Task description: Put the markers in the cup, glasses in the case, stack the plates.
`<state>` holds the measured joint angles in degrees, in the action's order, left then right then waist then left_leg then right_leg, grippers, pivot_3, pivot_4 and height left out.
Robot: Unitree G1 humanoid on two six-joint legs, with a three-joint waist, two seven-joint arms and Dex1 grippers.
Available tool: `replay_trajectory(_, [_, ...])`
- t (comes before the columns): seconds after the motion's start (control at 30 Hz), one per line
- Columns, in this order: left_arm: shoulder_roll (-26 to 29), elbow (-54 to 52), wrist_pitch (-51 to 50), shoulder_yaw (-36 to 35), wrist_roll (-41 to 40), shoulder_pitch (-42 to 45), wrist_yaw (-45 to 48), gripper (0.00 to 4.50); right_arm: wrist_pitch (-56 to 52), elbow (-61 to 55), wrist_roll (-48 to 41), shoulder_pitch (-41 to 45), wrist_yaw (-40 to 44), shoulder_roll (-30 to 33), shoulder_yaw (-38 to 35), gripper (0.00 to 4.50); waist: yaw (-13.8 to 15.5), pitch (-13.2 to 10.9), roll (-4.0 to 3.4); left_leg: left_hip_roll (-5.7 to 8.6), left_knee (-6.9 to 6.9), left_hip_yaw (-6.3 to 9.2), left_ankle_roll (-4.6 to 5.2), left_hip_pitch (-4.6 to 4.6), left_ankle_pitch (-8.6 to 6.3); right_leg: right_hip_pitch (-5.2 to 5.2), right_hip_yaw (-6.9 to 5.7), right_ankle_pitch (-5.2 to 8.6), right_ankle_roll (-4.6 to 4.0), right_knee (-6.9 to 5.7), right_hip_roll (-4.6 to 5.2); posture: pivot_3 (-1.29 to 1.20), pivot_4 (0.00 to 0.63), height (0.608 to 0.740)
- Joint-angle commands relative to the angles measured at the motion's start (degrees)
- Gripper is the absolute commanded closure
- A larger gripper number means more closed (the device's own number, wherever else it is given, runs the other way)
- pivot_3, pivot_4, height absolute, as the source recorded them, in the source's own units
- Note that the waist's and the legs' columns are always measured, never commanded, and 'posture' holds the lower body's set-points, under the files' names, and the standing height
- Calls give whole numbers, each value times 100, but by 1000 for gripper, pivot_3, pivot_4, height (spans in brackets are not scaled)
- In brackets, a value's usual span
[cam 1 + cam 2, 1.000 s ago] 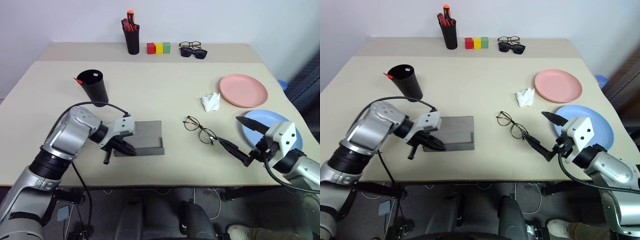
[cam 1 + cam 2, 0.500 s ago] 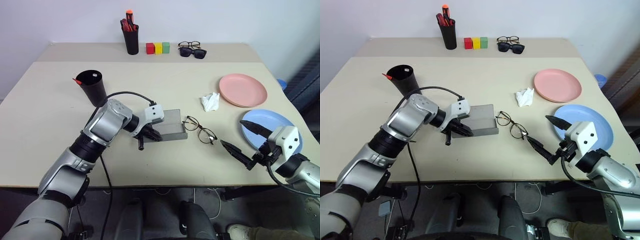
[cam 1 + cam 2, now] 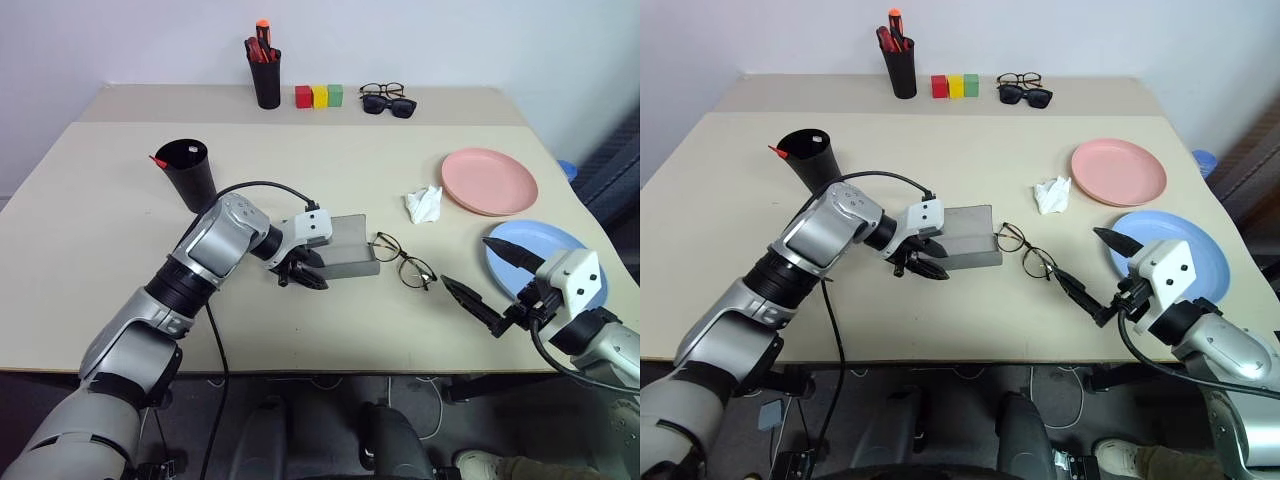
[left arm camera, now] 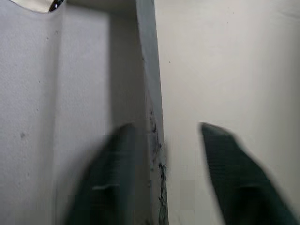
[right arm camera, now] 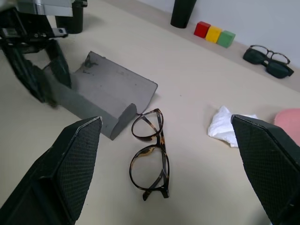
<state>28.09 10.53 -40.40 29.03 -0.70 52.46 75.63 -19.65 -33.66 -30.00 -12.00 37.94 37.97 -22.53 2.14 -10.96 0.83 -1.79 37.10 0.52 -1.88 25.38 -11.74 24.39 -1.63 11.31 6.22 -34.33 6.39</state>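
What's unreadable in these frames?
- Left gripper contact with the case: head views, arm covers near edge; left wrist view blurred.
- Markers in the cup: only a red tip shows, wall hides rest.
- Blue plate: right gripper covers part.

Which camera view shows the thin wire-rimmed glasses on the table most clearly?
The right wrist view: the glasses lie close and whole, both lenses clear, right beside the open grey case. Both eye views show them too, but small, between the case and the right pincer. The left wrist view catches at most a dark speck at its edge.
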Motion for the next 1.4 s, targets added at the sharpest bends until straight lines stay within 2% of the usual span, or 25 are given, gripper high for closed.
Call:
replay_trajectory(0.03, [5,-315,45,-167,-74,19,-154,690,-337,-115,-44,242,-173,121,97,0,-4,0,0,0,0,0,0,0,0,0,0,0,0,0,0,0,150,740])
replay_trajectory(0.2, [206,-860,10,-616,-374,-158,-286,690,-1076,154,167,907,-498,271,610,0,-24,0,-1,-1,-1,0,0,-1,0,3,0,0,0,-2,0,0,150,740])
replay_trajectory(0.27, [335,-1160,291,-985,-586,-416,-358,690,-1560,201,149,1258,-546,418,865,0,-62,-1,-4,-1,-1,0,0,-1,0,3,0,-1,-1,-2,0,0,150,740])
replay_trajectory(0.37, [197,-1615,1913,-1911,-979,-1129,-755,690,-2487,355,140,1855,-763,588,1219,0,-102,0,-8,-3,-5,1,1,-3,0,4,1,-1,-1,-4,0,0,150,740])
replay_trajectory(0.5, [1156,-2254,1972,-2013,-951,-2078,-358,690,-4118,503,31,2830,-1166,615,1736,0,-176,1,-12,-3,-6,0,1,-4,0,4,1,-1,-2,-5,1,0,150,740])
replay_trajectory(0.6, [1472,-2513,1998,-2114,-933,-2590,-600,690,-4804,669,40,3484,-1458,362,1881,0,-174,1,-13,-3,-9,-1,1,-5,0,7,1,-1,-3,-8,0,0,150,740])
replay_trajectory(0.7, [1595,-2787,1596,-2188,-1026,-2877,-871,690,-5270,905,162,4011,-1774,104,1951,0,-122,0,-10,-2,-4,0,1,3,0,7,0,-1,-2,-3,2,0,150,740])
replay_trajectory(0.93, [1886,-3255,1433,-2230,-1054,-3556,-1143,690,-5477,1330,442,4396,-1841,52,2394,0,-153,0,-11,0,-12,-3,2,5,-1,10,-1,-1,-2,2,4,0,150,740])
replay_trajectory(1.4, [2163,-3865,992,-2429,-1275,-4021,-1462,690,-5297,1847,610,4693,-1457,-178,2757,0,-173,-1,-13,-1,-12,-4,2,3,-1,13,-1,-1,-1,-1,3,0,150,740])
